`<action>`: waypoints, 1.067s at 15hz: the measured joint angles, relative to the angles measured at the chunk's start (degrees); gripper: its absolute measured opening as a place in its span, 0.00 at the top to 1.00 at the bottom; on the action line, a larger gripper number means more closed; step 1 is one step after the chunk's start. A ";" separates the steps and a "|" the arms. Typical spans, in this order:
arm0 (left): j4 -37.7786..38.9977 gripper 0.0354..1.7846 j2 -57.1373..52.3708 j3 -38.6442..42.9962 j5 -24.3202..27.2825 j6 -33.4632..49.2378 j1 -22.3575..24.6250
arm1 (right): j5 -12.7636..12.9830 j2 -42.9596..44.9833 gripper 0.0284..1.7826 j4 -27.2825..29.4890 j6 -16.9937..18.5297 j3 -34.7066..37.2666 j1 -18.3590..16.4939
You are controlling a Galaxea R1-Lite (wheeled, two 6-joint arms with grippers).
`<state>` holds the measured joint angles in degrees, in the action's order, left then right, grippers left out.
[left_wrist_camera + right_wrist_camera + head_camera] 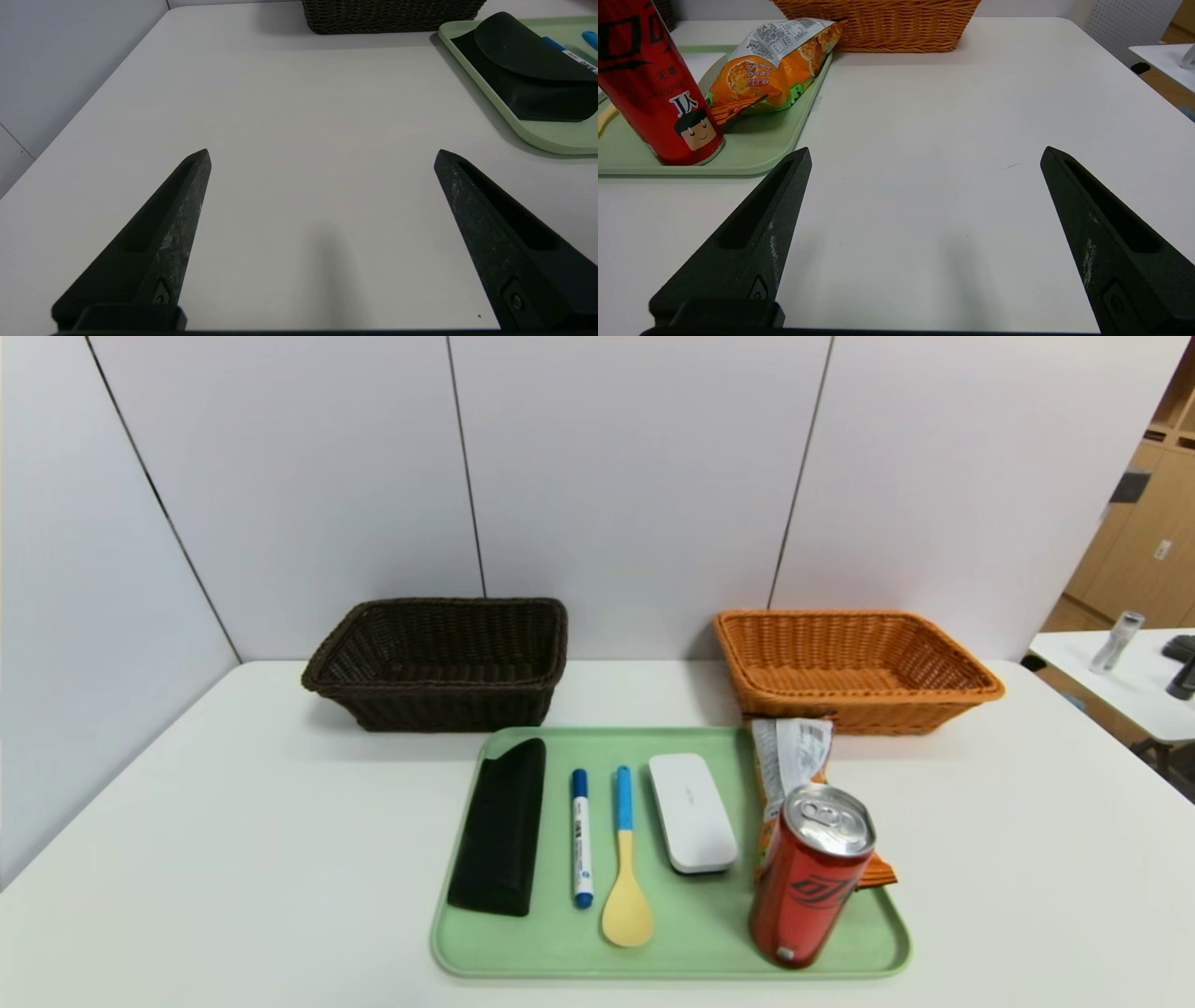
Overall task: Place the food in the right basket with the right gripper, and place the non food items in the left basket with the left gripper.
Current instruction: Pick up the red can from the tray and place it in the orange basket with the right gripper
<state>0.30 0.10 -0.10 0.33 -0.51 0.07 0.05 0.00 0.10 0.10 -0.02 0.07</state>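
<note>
A green tray point(672, 952) holds a long black case point(499, 826), a white marker with blue cap point(582, 835), a blue-handled yellow spoon point(625, 859), a white oblong case point(692, 812), an orange snack bag point(794, 765) and an upright red soda can point(810, 877). The dark brown basket point(439, 663) and the orange basket point(854, 667) stand behind the tray, both empty. My left gripper point(322, 154) is open and empty over bare table left of the tray. My right gripper point(927, 151) is open and empty right of the tray, near the can point(654, 88) and bag point(770, 65).
The white table point(233, 821) ends at grey wall panels behind and to the left. A second white table point(1120, 681) with small objects stands at the far right. Neither arm shows in the head view.
</note>
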 joint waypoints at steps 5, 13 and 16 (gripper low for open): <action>0.21 0.06 0.00 0.00 -0.23 -0.41 0.00 | -0.45 0.00 0.05 -0.73 -2.30 0.00 0.00; 0.79 0.06 8.61 -11.61 6.80 0.24 -0.07 | -16.41 -9.29 0.05 7.95 -2.11 -19.79 0.30; 11.00 0.06 19.77 -14.34 7.50 0.30 -0.07 | -20.83 -16.40 0.05 1.74 -3.57 -21.16 0.61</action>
<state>11.30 19.87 -14.43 7.83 -0.21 0.00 -20.78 -16.40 1.84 -3.47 -21.19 0.68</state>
